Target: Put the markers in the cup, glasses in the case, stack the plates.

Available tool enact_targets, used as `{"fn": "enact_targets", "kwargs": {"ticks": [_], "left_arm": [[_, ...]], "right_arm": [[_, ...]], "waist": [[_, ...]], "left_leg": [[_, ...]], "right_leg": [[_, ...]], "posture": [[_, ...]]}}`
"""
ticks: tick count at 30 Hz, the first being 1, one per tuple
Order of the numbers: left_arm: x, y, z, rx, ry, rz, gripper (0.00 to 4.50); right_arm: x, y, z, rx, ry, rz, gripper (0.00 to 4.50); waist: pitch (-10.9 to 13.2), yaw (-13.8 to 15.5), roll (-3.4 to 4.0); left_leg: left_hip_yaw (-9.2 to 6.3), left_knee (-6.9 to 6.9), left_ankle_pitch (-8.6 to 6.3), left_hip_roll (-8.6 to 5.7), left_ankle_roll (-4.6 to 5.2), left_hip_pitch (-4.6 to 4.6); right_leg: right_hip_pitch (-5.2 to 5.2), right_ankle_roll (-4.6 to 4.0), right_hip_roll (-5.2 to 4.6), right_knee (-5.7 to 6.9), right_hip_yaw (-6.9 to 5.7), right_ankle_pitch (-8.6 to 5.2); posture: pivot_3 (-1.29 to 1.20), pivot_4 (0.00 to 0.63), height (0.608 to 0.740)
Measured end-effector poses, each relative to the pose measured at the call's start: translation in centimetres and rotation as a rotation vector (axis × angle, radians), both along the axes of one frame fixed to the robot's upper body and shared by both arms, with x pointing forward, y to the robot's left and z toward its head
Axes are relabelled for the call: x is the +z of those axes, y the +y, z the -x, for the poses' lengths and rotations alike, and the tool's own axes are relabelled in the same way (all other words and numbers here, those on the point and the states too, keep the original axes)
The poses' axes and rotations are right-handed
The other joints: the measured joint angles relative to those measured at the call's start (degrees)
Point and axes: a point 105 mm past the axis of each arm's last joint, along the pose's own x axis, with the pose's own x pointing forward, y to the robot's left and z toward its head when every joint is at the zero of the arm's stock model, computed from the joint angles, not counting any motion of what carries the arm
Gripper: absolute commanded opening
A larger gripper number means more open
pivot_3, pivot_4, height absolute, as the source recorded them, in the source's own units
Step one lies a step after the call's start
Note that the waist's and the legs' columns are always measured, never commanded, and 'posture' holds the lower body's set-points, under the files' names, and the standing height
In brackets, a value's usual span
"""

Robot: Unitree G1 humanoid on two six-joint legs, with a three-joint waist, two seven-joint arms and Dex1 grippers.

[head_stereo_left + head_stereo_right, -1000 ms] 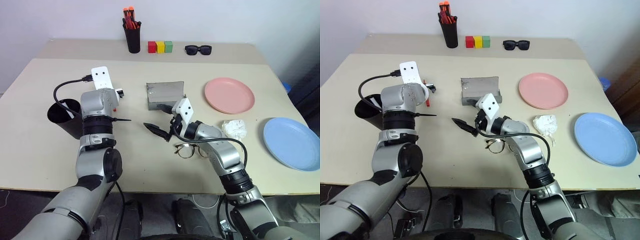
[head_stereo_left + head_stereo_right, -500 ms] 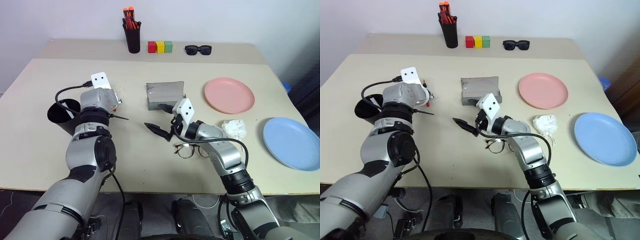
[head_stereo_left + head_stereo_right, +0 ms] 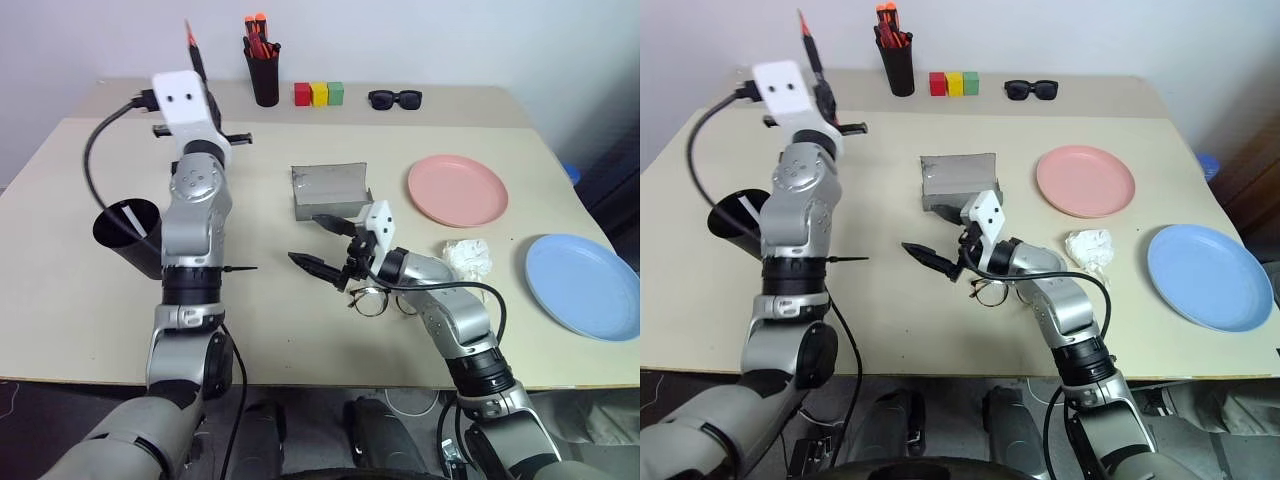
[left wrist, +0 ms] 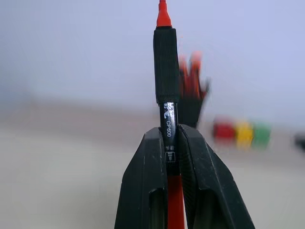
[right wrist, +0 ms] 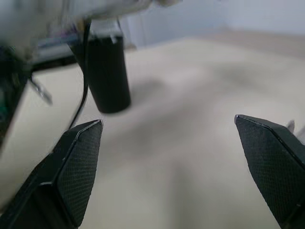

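My left gripper (image 4: 167,132) is shut on the red marker (image 4: 164,62), held high over the table's left side with its red tip (image 3: 189,42) pointing up. The black cup (image 3: 128,232) stands below it near the left edge, with a slim white thing leaning inside. My right gripper (image 3: 313,241) hangs open at mid-table, just left of the wire-rimmed glasses (image 3: 380,300) lying on the table. The grey case (image 3: 332,190) stands open behind that gripper. The pink plate (image 3: 458,190) and the blue plate (image 3: 583,285) lie apart on the right.
A slim black holder with orange-capped markers (image 3: 265,70), three coloured blocks (image 3: 320,94) and black sunglasses (image 3: 396,98) line the far edge. A crumpled white tissue (image 3: 468,257) lies between the plates.
My left gripper shut on the red marker down at the table and lifted it high, turning it to point upward. The right arm stayed about where it was.
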Motion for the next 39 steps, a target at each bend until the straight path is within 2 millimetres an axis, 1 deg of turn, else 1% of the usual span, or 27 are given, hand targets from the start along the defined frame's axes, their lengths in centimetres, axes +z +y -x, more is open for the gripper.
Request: {"fn": "enact_targets", "kwargs": {"ticks": [2,4,6,7,9,12,14,16,18,22,28,36,37,38,39], "left_arm": [[0.2,1.7,2.1,0.094,-0.058,-0.035,0.04],[0.1,3.2,4.0,0.181,-0.085,-0.086,0.04],[-0.1,4.4,5.9,0.254,-0.107,-0.133,0.04],[-0.5,4.9,7.0,0.287,-0.109,-0.156,0.04],[-1.9,5.8,8.2,0.332,-0.075,-0.169,0.04],[-3.8,6.5,9.7,0.373,-0.020,-0.180,0.04],[-4.3,6.9,10.5,0.397,-0.012,-0.191,0.04],[-4.1,7.1,11.1,0.416,-0.022,-0.196,0.04],[-4.5,7.1,11.4,0.417,-0.019,-0.187,0.04],[-5.6,7.1,11.7,0.420,0.003,-0.169,0.04],[-6.2,7.0,12.1,0.438,-0.017,-0.160,0.04],[-7.5,7.0,12.3,0.447,-0.005,-0.141,0.04],[-7.6,7.1,12.4,0.449,-0.002,-0.139,0.86],[-7.7,7.0,12.4,0.450,-0.003,-0.135,1.11],[-7.7,7.0,12.4,0.452,-0.006,-0.132,1.58]], "right_arm": [[0.4,0.1,0.5,0.024,-0.013,-0.016,4.50],[0.4,0.2,0.9,0.041,-0.016,-0.025,4.50],[0.5,0.5,1.2,0.049,-0.027,-0.044,4.50],[0.9,0.8,1.2,0.045,-0.044,-0.067,4.50],[1.7,1.3,1.1,0.019,-0.079,-0.122,4.50],[2.8,2.0,1.1,0.016,-0.117,-0.178,4.50],[2.8,2.0,1.3,0.028,-0.127,-0.175,4.50],[2.7,2.2,1.5,0.045,-0.132,-0.170,4.50],[2.7,2.3,1.7,0.062,-0.135,-0.170,4.50],[2.6,2.8,2.1,0.106,-0.126,-0.177,4.50],[3.0,3.4,2.5,0.139,-0.100,-0.235,4.50],[2.9,3.5,2.4,0.135,-0.069,-0.241,4.50],[2.9,3.4,2.4,0.134,-0.066,-0.243,4.50],[2.8,3.4,2.4,0.134,-0.064,-0.245,4.50],[2.8,3.4,2.4,0.135,-0.061,-0.246,4.50]], "waist": [[0.00,0.07,0.00],[-0.01,0.19,-0.01],[-0.01,0.34,-0.01],[-0.01,0.33,-0.02],[-0.03,0.42,-0.04],[-0.04,0.40,-0.05],[-0.04,0.52,-0.07],[-0.04,0.46,-0.08],[-0.05,0.33,-0.07],[-0.05,0.24,-0.07],[-0.05,0.22,-0.07],[-0.05,0.20,-0.08],[-0.05,0.19,-0.08],[-0.05,0.19,-0.08],[-0.05,0.18,-0.08]], "left_leg": [[-0.02,0.01,0.00,0.00,0.00,0.00],[-0.02,0.03,0.00,0.00,0.01,-0.01],[-0.01,0.09,-0.01,0.00,0.03,-0.02],[-0.01,0.09,-0.02,0.00,0.04,-0.01],[-0.04,0.10,-0.02,0.01,0.04,0.00],[-0.04,0.12,-0.02,0.01,0.05,-0.01],[-0.05,0.12,-0.03,0.01,0.06,-0.02],[-0.05,0.12,-0.03,0.01,0.06,0.00],[-0.05,0.12,-0.03,0.01,0.06,0.01],[-0.06,0.12,-0.03,0.02,0.06,0.01],[-0.06,0.11,-0.04,0.02,0.07,0.01],[-0.06,0.11,-0.04,0.02,0.08,0.01],[-0.06,0.11,-0.04,0.03,0.08,0.01],[-0.06,0.11,-0.04,0.03,0.08,0.01],[-0.06,0.11,-0.04,0.03,0.08,0.01]], "right_leg": [[0.01,0.00,0.01,0.03,0.00,0.00],[0.01,0.00,0.00,0.03,0.00,0.00],[0.03,0.00,-0.01,0.02,0.00,0.00],[0.05,0.00,-0.02,0.01,0.00,0.00],[0.05,0.00,-0.02,0.03,-0.03,0.00],[0.07,-0.01,-0.03,0.02,-0.03,0.00],[0.08,-0.01,-0.04,0.01,-0.05,0.00],[0.09,-0.01,-0.03,0.01,-0.05,0.00],[0.09,-0.02,-0.03,0.02,-0.05,0.00],[0.09,-0.02,-0.02,0.02,-0.05,0.00],[0.09,-0.02,-0.03,0.02,-0.05,0.00],[0.09,-0.02,-0.03,0.01,-0.05,0.00],[0.09,-0.02,-0.02,0.01,-0.06,0.00],[0.09,-0.02,-0.02,0.01,-0.05,0.00],[0.10,-0.02,-0.02,0.01,-0.06,0.00]], "posture": [[0.00,0.150,0.725],[0.00,0.150,0.725],[0.00,0.150,0.725],[0.00,0.150,0.725],[0.00,0.150,0.725],[0.00,0.150,0.725],[0.00,0.150,0.725],[0.00,0.150,0.725],[0.00,0.150,0.725],[0.00,0.150,0.725],[0.00,0.150,0.725],[0.00,0.150,0.725],[0.00,0.150,0.725],[0.00,0.150,0.725],[0.00,0.150,0.725]]}}
